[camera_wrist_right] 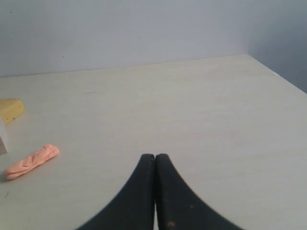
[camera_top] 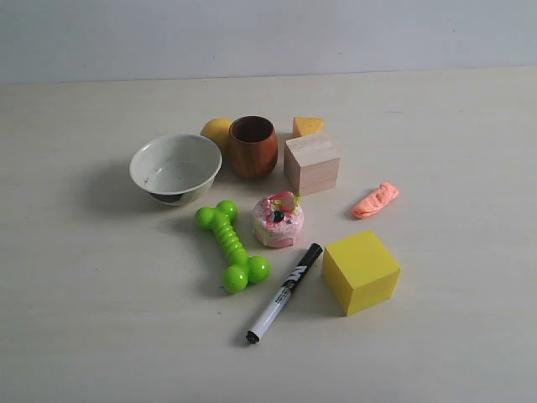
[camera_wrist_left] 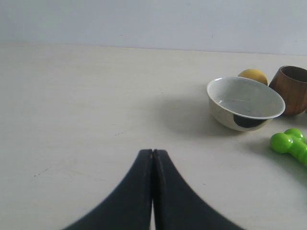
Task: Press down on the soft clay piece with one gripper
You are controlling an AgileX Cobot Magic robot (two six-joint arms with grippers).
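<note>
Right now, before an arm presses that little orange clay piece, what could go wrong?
1. The soft clay piece is narrow and lumpy; the right gripper, shut to a thin tip, could land off-centre and roll or push it aside.
2. The wooden block and yellow cube sit nearby; a drifting approach might bump them.
3. Soft clay may stick to the gripper on lift-off.
</note>
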